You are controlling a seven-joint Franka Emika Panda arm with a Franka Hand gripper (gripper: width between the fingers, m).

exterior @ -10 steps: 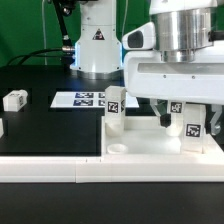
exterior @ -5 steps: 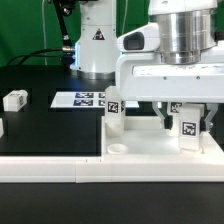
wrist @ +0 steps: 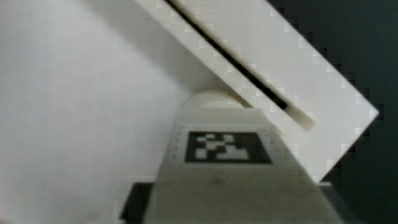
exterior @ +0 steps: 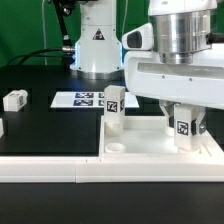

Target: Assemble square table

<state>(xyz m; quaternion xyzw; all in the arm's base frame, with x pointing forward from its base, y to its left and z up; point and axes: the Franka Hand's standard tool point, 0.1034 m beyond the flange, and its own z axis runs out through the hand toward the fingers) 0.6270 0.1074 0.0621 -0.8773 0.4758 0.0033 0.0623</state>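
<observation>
Claw (exterior: 185, 135) in same place as before, clamped on 1 upright leg (exterior: 184, 126) over slab (exterior: 145, 152).

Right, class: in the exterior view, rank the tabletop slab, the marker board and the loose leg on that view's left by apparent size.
Largest: tabletop slab.
Then: marker board.
Smallest: loose leg.
The slab is nearer the camera, which exaggerates it, but the order looks safe.

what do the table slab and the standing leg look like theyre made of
Slab: seemingly white plastic, matte, evenly coloured with crisp straight edges and no grain. Standing leg: apparently the same matte white plastic; its black-and-white tag looks like a flat printed sticker, though the pictures leave that open.
</observation>
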